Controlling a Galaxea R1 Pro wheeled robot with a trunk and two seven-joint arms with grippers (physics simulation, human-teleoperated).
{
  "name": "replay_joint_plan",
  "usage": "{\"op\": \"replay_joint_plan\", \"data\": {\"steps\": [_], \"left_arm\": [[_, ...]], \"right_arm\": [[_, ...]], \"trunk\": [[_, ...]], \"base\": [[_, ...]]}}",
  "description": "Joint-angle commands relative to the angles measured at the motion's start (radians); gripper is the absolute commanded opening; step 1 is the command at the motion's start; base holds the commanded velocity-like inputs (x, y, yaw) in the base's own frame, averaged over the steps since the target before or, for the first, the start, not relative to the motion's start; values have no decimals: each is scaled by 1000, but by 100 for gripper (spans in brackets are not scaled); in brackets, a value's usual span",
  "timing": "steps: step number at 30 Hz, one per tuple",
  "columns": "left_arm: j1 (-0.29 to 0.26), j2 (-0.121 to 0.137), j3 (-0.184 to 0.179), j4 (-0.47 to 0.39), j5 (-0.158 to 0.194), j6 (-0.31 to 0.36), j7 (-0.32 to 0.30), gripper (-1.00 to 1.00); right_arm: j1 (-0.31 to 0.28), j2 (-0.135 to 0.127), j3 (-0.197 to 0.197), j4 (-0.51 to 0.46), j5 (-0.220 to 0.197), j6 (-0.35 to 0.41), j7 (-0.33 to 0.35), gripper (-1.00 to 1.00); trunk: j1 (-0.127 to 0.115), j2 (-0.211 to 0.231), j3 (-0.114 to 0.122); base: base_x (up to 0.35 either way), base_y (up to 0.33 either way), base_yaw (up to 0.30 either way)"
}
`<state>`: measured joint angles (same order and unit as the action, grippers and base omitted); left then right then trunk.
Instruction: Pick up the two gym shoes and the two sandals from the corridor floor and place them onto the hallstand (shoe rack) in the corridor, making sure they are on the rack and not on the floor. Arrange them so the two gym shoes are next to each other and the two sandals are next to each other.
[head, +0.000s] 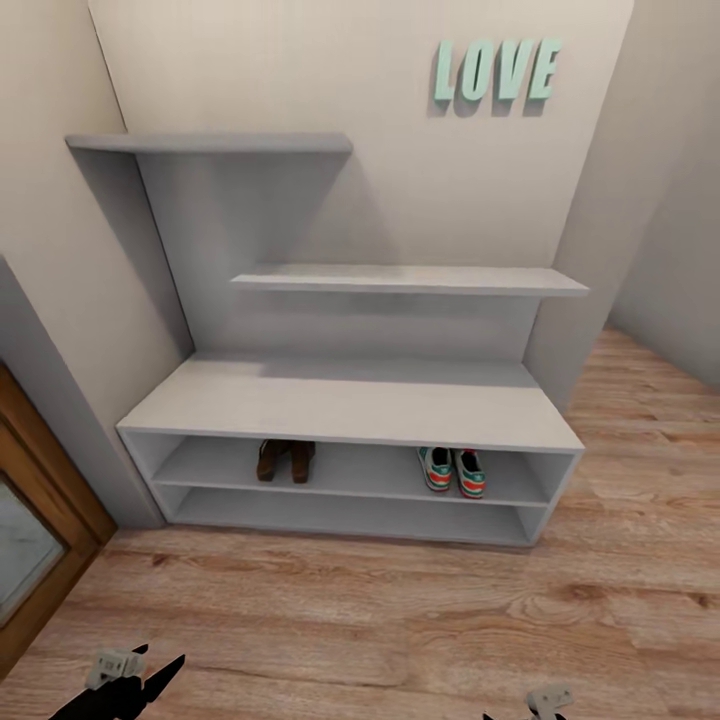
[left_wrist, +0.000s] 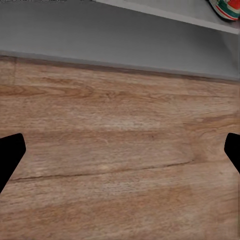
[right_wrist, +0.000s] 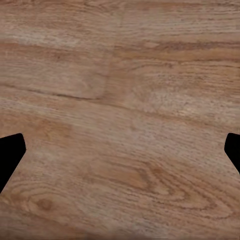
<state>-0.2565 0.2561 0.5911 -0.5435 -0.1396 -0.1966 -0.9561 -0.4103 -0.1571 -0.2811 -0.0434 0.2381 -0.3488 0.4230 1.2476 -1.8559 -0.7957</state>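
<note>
The sandals (head: 285, 461) and gym shoes (head: 452, 470) are sitting half-hidden under the rack (head: 350, 400) top, on its upper shelf, pairs well apart. Both claws, left (left_wrist: 120, 150) and right (right_wrist: 120, 150), are hanging wide and empty over the floor (head: 400, 620), well short of the rack.

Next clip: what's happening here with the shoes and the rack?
Nothing is being handled. Both dark-brown leather sandals sit side by side on the upper open shelf of the light-grey hallstand, and the two white, green-striped gym shoes sit together further right on that shelf. The left pincer and right pincer are open and empty above the light-brown wood-plank floor, in front of the rack.
</note>
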Motion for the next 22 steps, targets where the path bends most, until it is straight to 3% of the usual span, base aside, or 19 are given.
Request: {"op": "replay_joint_plan", "data": {"steps": [1,14,22], "left_arm": [[-1,-1,7,0,-11,-6,-4,100],[-1,-1,7,0,-10,-6,4,100],[-1,-3,9,-1,-6,-6,5,100]], "right_arm": [[0,2,-9,4,9,-3,3,100],[6,67,-9,17,9,-1,2,100],[7,73,-9,17,9,-1,2,100]], "trunk": [[-4,7,2],[-54,98,43],[-77,140,62]], "base": [[0,0,0],[0,0,0],[0,0,0]]}}
